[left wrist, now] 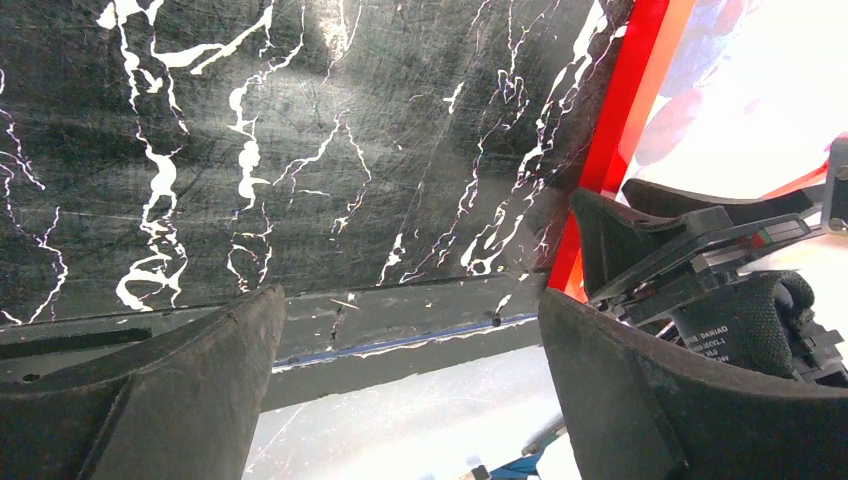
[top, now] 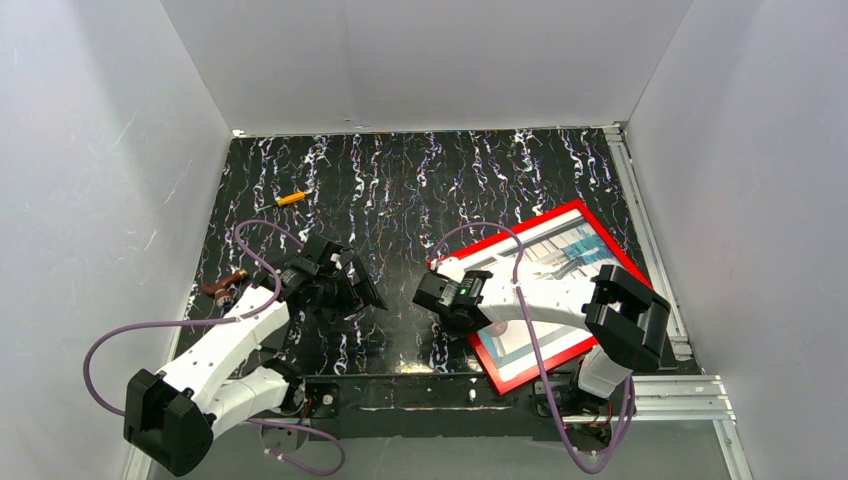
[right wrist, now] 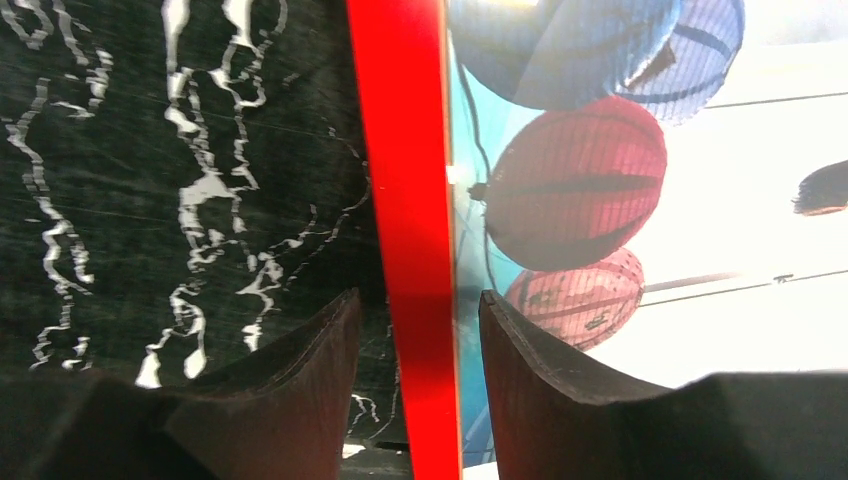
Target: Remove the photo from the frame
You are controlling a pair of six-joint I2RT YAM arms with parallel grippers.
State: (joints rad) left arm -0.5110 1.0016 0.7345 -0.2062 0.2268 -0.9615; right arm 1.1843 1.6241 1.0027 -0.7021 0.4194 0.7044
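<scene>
The photo (right wrist: 580, 170) lies face up inside the red frame (right wrist: 410, 200), flat on the near right part of the table (top: 420, 180). The right gripper (right wrist: 418, 310) straddles the frame's left rim, jaws narrowly parted with a small gap either side. The left gripper (left wrist: 410, 300) hangs over the table nearby, spread wide and empty.

Both arms are built alike, with white tube-like links joined by boxy black joint housings. The left arm (top: 225, 345) and the right arm (top: 560, 312) each carry a purple cable (top: 150, 324) that loops loosely beside the links. A small green light (top: 463, 285) glows on the right arm's black wrist block. The left gripper (left wrist: 410, 300) and right gripper (right wrist: 418, 295) have thick matte black fingers (left wrist: 200, 390) that curve to blunt tips. White lettering (left wrist: 708, 332) marks the right wrist's round black housing.
</scene>
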